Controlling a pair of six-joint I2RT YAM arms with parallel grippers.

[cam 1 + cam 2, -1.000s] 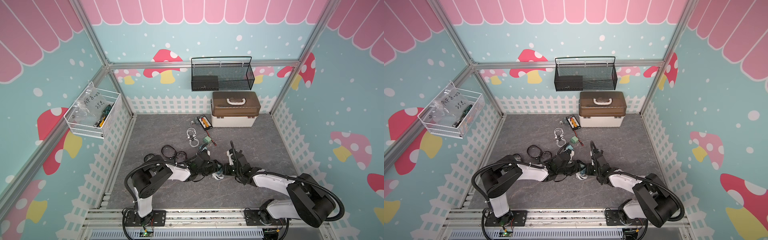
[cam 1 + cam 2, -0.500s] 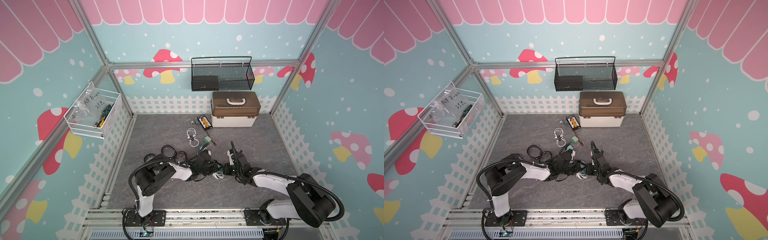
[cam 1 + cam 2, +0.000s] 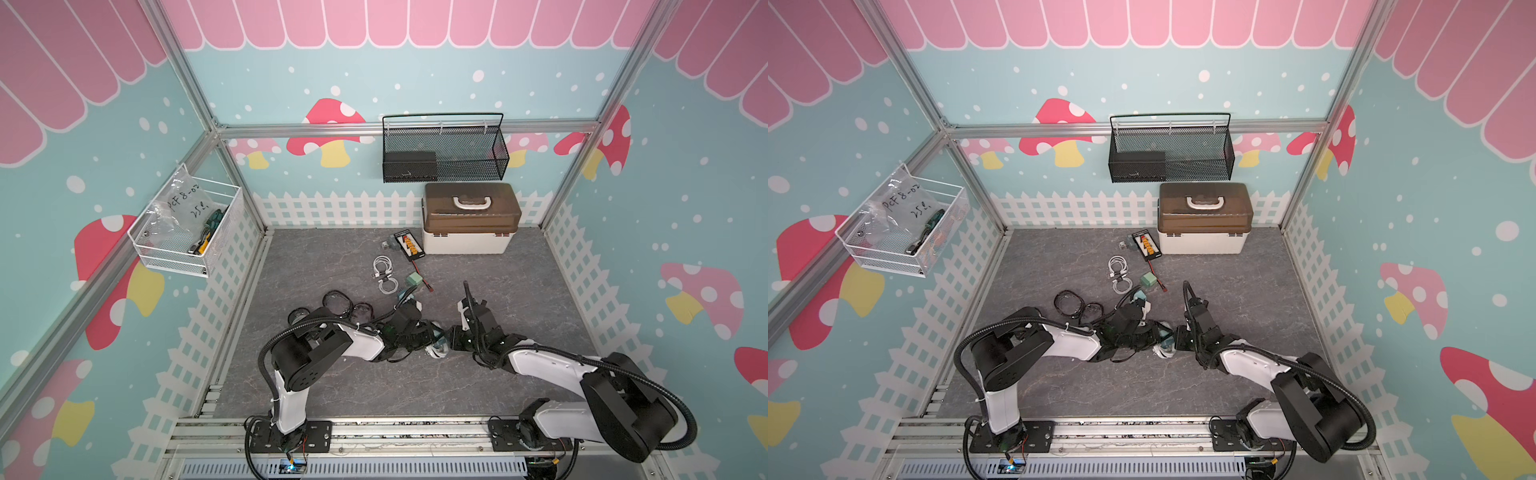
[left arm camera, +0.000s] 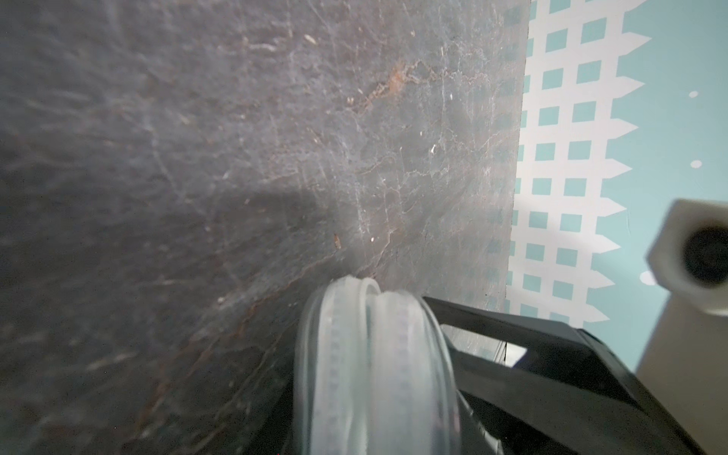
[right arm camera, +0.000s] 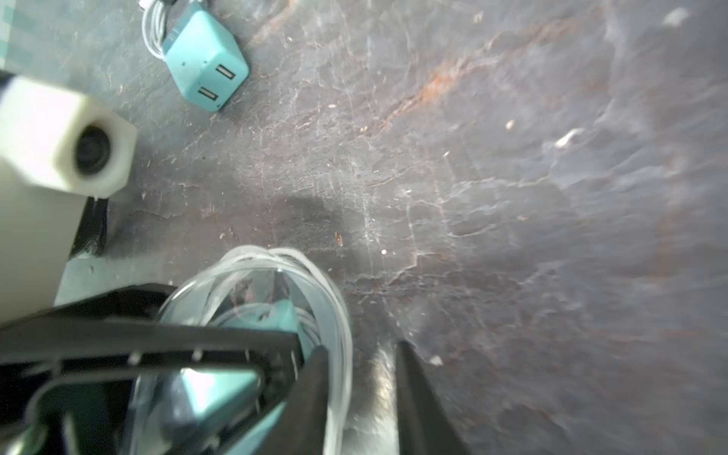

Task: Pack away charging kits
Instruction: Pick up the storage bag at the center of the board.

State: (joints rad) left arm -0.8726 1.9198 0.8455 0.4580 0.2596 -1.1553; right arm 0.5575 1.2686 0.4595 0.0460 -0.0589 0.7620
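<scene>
Charging kit (image 3: 438,348), a teal cube adapter with a coil of whitish cable, is at the near middle of the surface (image 3: 519,291), where the tips of the left arm (image 3: 361,345) and right arm (image 3: 540,365) meet. Whether it rests on the surface cannot be told. In both top views it is only a small pale and teal patch (image 3: 1165,348), mostly covered by the arm tips, and neither view shows how the jaws stand.

The left wrist view gives a blurred, ribbed pale band (image 4: 374,374), cut off at the picture's edge. The left jaws cannot be made out there, so whether they clamp the kit cannot be told. The right wrist view shows more. The coil (image 5: 252,272) loops around the teal cube, and the black frame of the left arm's tip crosses it. The right jaws stand apart with bare surface between them, and one cable strand lies against the inner side of one finger.

That view also shows a loose adapter (image 5: 205,67) with two ports and white cable behind it. The top views show two loose adapters farther off, one (image 3: 1139,296) partly hidden by the left arm, the other (image 3: 414,279) clear. Which of them the wrist view shows cannot be told. Beyond lie white coils (image 3: 384,274), and to the left black coils (image 3: 336,301).
</scene>
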